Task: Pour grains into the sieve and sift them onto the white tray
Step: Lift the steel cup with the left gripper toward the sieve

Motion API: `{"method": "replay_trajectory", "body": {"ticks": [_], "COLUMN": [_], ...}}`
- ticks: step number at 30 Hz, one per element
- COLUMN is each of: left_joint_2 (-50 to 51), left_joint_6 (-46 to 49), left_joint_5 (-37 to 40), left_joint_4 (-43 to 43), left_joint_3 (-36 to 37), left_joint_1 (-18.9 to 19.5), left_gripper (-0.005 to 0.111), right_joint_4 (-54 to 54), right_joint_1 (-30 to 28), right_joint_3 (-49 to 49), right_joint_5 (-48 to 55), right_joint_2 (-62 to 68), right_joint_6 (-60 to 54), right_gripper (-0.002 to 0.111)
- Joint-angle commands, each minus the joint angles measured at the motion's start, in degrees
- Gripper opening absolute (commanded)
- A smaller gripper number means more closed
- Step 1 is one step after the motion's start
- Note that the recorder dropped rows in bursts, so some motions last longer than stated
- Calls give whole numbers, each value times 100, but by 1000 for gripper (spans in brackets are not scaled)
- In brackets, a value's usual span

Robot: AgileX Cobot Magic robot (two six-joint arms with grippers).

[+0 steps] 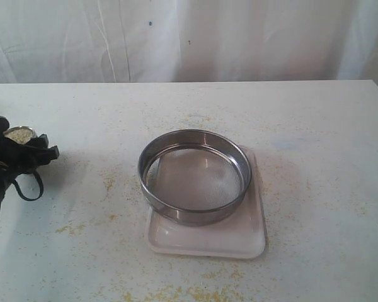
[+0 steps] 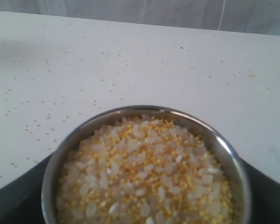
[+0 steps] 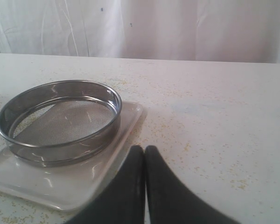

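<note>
**Left tool at cup, sieve sitting on tray**

Wide round steel sieve with fine mesh bottom (image 1: 176, 211) is sitting on the shallow white rectangular tray (image 1: 239, 242). Small round steel cup (image 2: 224, 149) is sitting well left of the sieve in the exterior view, holding mixed yellow and whitish grains (image 2: 144, 172) up near its rim. Left tool (image 1: 31, 148) is straddling the cup, black fingers (image 2: 18, 196) running along both sides; can't tell if it's clamping. Right tool (image 3: 144, 151) is sitting closed near the sieve, fingertips touching each other. Yellow specks (image 1: 170, 292) are lying scattered on the white tabletop (image 1: 315, 126) around the sieve.
</note>
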Motion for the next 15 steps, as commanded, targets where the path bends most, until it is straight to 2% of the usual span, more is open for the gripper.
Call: {"method": "replay_trajectory", "body": {"ticks": [1, 8, 15], "left_joint_2": [9, -110, -218], "left_joint_6": [-7, -18, -18], "left_joint_5": [350, 268, 181], "left_joint_4": [172, 244, 268], "left_joint_3": [0, 292, 467], "left_joint_1": [36, -156, -540], "left_gripper": [1, 0, 0], "right_joint_4": [-23, -23, -23], "right_joint_1": [-38, -38, -38], "right_joint_3": [27, 27, 27], "right_joint_5": [-43, -43, -43], "right_joint_2": [-32, -32, -32], "right_joint_6": [-29, -29, -29], "right_gripper": [0, 0, 0]}}
